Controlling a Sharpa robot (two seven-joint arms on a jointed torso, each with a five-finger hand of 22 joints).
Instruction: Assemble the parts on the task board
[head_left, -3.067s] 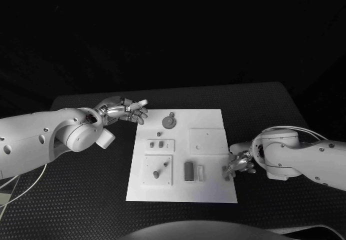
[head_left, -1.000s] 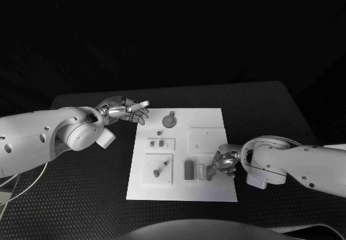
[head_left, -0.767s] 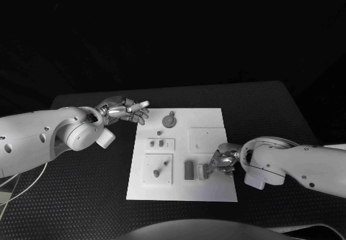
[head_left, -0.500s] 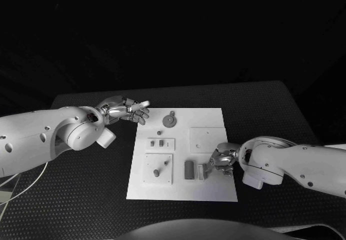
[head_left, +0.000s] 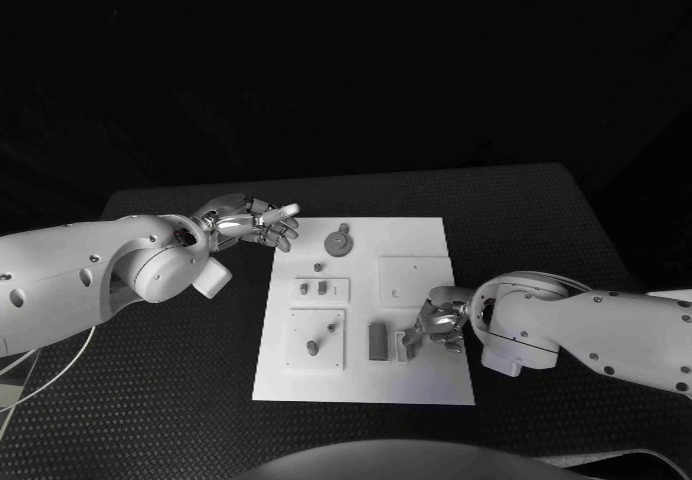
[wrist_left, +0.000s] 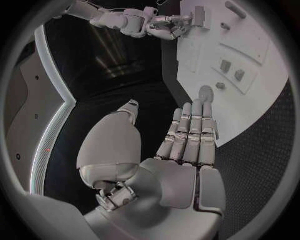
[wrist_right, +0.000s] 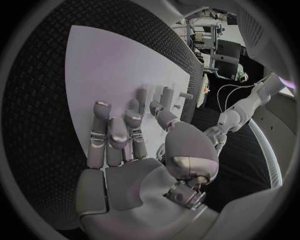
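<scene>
- The task board (head_left: 418, 240) lies flat in the middle of the black worktop (head_left: 577, 230).
- The left hand (head_left: 257, 222) hovers just off the board's far left corner, over the worktop; its fingers (wrist_left: 190, 132) are stretched out side by side with the thumb apart, and it holds nothing.
- The right hand (head_left: 436, 325) is over the board's near right part, fingers (wrist_right: 115, 135) partly curled, its fingertips at a pale upright part (head_left: 402, 346); whether it pinches that part I cannot tell.
- Just beside that piece stands a darker bar-shaped part (head_left: 378, 341).
- A round disc part (head_left: 338, 243) lies near the board's far edge.
- Two small parts (head_left: 319, 289) sit in a raised plate left of centre, and another small part (head_left: 312, 347) rests on the square plate nearer the robot.
</scene>
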